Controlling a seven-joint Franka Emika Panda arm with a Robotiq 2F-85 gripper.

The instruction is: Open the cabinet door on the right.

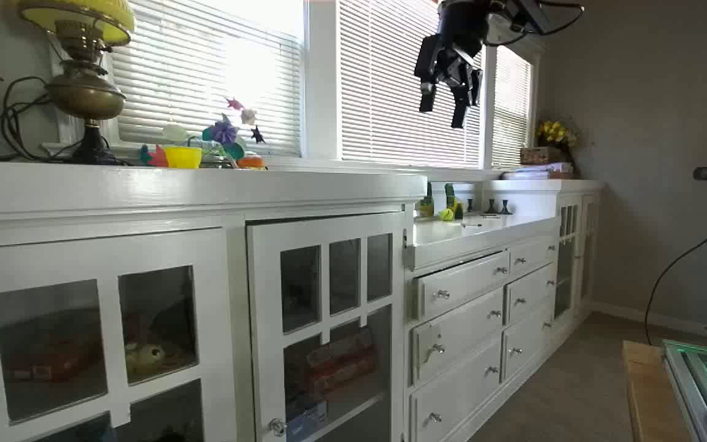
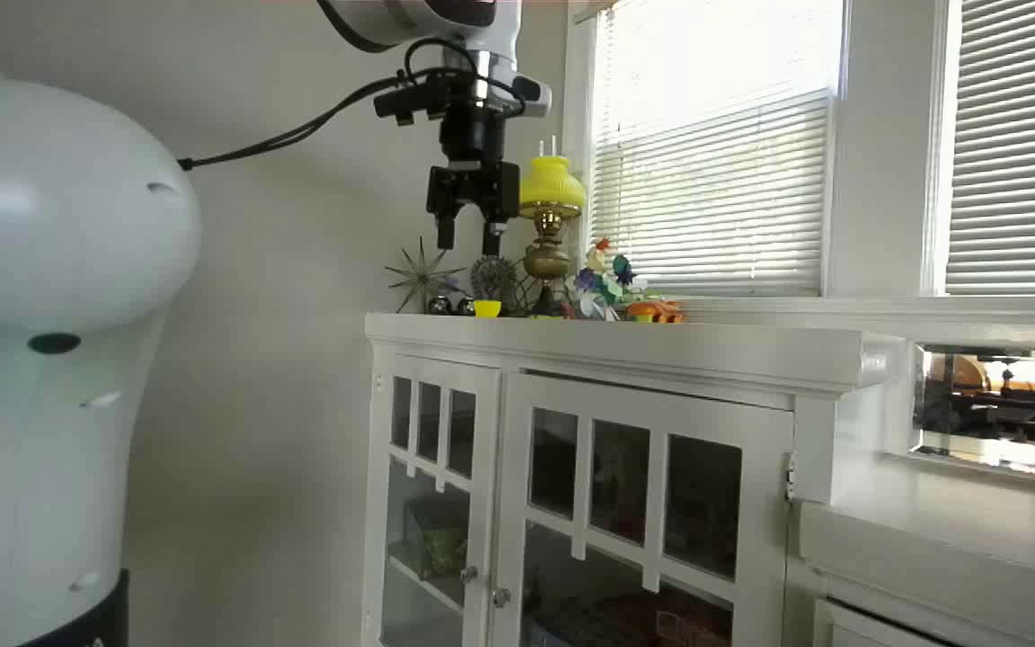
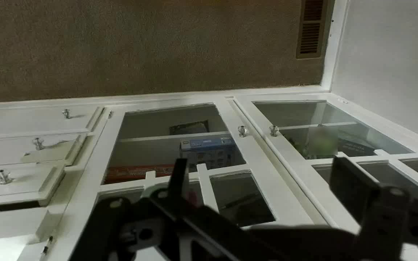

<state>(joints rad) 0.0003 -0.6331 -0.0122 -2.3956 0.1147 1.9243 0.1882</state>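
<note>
The cabinet door on the right is white-framed, with small glass panes above taller ones. It shows in both exterior views (image 1: 342,318) (image 2: 612,548) and left of centre in the upside-down wrist view (image 3: 256,159). A dark gap runs along its top edge; I cannot tell if it stands slightly ajar. Its clear knob (image 1: 277,426) is on the edge beside the neighbouring door, also in the wrist view (image 3: 242,130). My gripper (image 1: 443,115) is open and empty, fingers down, high above counter level and apart from the door. It also shows in an exterior view (image 2: 469,246) and the wrist view (image 3: 258,161).
The neighbouring glass door (image 2: 484,503) with its own knob (image 2: 469,573) is beside it. Drawers with protruding knobs (image 1: 464,331) adjoin the hinge side. A yellow-shaded lamp (image 2: 550,261) and small ornaments stand on the counter (image 2: 607,337). The robot base (image 2: 59,341) stands nearby.
</note>
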